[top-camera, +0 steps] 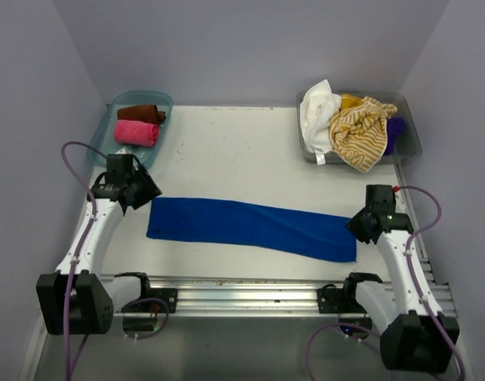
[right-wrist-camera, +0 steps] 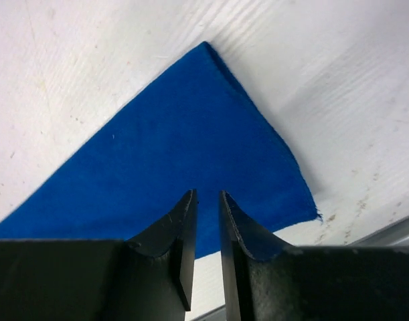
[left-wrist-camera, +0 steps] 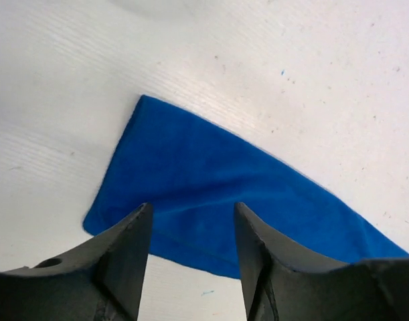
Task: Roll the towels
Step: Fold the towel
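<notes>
A: Towel orientation?
B: Blue towel (top-camera: 250, 228) lies flat on the table (top-camera: 226, 151), folded into a long strip. Long axis runs left-right, right end slightly nearer my bases.
A: Relative to your grippers?
B: One at each end. Left gripper (left-wrist-camera: 193, 214) over the left end, right gripper (right-wrist-camera: 207, 197) over the right corner.
A: Jaws?
B: Left clearly apart, right just a narrow slit. Neither holds anything. The tips don't touch cloth.
</notes>
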`<state>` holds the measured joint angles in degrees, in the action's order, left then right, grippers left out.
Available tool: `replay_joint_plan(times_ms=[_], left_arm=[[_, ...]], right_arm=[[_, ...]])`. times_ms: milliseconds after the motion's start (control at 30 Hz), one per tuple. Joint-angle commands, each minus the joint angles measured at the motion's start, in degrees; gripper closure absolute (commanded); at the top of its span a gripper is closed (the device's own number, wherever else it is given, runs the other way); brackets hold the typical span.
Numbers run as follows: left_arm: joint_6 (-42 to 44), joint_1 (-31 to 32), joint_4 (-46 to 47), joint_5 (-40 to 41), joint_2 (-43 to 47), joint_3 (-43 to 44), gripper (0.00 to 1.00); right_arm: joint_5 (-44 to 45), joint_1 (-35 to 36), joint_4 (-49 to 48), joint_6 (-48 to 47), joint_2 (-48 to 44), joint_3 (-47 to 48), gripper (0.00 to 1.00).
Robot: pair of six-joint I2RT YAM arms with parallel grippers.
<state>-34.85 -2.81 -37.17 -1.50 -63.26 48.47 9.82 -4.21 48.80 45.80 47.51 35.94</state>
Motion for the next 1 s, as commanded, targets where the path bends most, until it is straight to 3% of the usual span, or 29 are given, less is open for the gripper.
replay_joint_plan(times_ms=[0, 133, 167, 267, 333, 500, 733, 933, 967], left_arm=[[1.5, 3.7, 1.2, 0.2, -4.9, 2.0, 0.50], [-0.6, 3.6, -4.0, 9.0, -4.5, 0.6, 0.50], [-1.1, 3.3, -4.7, 9.9, -4.2, 0.3, 0.42], [-2.8, 2.8, -6.8, 11.2, -3.5, -1.1, 0.29], [-4.0, 2.8, -7.2, 11.8, -3.8, -2.5, 0.29], [-5.4, 2.8, -6.2, 10.6, -5.2, -4.5, 0.41], [-6.1, 2.8, -2.8, 7.9, -7.4, -6.7, 0.37], [-6.1, 2.8, 0.4, 5.3, -9.8, -8.6, 0.45], [-6.0, 2.8, 0.8, 5.1, -10.2, -8.7, 0.50]], right_arm=[[-6.3, -0.1, -4.5, -5.9, 8.0, 4.3, 0.78], [-4.0, -0.1, -2.6, -4.6, 5.5, 2.1, 0.75], [-3.6, -0.1, -2.4, -4.3, 3.5, 1.6, 0.69], [-3.4, -0.1, -1.0, -3.6, 1.7, 0.3, 0.63], [-3.7, -0.1, -0.5, -3.4, 1.3, -0.3, 0.62], [-4.5, -0.1, -0.6, -3.4, 2.0, 0.4, 0.62], [-4.5, -0.1, 0.3, -3.8, 1.5, 1.3, 0.61], [-4.0, -0.2, 1.6, -3.2, 1.1, 1.1, 0.60], [-3.8, -0.2, 1.8, -2.8, 1.1, 1.1, 0.60]])
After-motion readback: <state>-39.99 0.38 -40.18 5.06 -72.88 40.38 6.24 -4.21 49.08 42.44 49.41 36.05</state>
